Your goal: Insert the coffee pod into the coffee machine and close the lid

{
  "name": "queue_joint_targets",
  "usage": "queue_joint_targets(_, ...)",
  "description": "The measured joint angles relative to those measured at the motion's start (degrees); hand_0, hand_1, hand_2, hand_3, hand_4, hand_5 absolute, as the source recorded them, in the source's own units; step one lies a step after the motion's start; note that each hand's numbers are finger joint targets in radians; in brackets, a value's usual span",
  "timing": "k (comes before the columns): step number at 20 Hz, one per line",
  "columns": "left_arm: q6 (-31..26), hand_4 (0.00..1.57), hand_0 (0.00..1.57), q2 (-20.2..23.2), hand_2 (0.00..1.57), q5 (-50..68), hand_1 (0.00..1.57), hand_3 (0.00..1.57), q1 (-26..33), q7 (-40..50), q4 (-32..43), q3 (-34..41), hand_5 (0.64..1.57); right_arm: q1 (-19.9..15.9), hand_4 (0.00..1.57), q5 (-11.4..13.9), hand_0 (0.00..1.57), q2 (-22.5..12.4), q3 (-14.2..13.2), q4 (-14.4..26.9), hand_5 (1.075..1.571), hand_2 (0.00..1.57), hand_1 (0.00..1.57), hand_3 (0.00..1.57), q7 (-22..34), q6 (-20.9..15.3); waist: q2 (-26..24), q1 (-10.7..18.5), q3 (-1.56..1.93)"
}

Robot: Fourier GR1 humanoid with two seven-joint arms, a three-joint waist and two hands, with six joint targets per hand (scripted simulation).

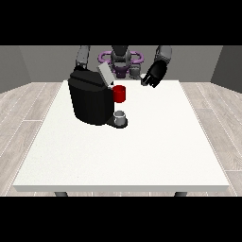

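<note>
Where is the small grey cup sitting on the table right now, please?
In the front view, the grey cup stands on the base at the front of the black coffee machine, at about the table's centre, directly below the red holder.

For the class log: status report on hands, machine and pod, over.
Hand at view's right raised, off the table. Other hand hidden behind coffee machine. Lid open. Red piece at its front; pod not identifiable.

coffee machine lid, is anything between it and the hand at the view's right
Nothing visible does. The hand at the view's right hangs above the white table, apart from the raised lid of the coffee machine. The red holder sits lower, beside the machine, not on that line.
</note>
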Motion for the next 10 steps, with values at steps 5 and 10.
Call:
queue_joint_targets(5, -4.3, 0.52, 1.38, -0.1, 1.40, 0.7, 1.38, 1.38, -4.8, 2.7, -1.3, 1.2, 1.571, 0.0, 0.00, -1.1, 0.00, 0.0, -0.1, -0.1, 1.571, 0.00, 0.00, 0.00, -1.0, 0.9, -0.9, -1.1, 0.02)
queue_joint_targets(10, -6.5, 0.49, 1.20, 0.2, 1.24, 2.9, 1.20, 1.26, -10.8, 6.0, -0.9, 4.8, 1.571, -2.3, 0.00, -1.3, 0.00, 0.6, 0.0, -1.6, 1.571, 0.00, 0.00, 0.00, -1.2, 0.8, 0.7, -3.0, 0.02)
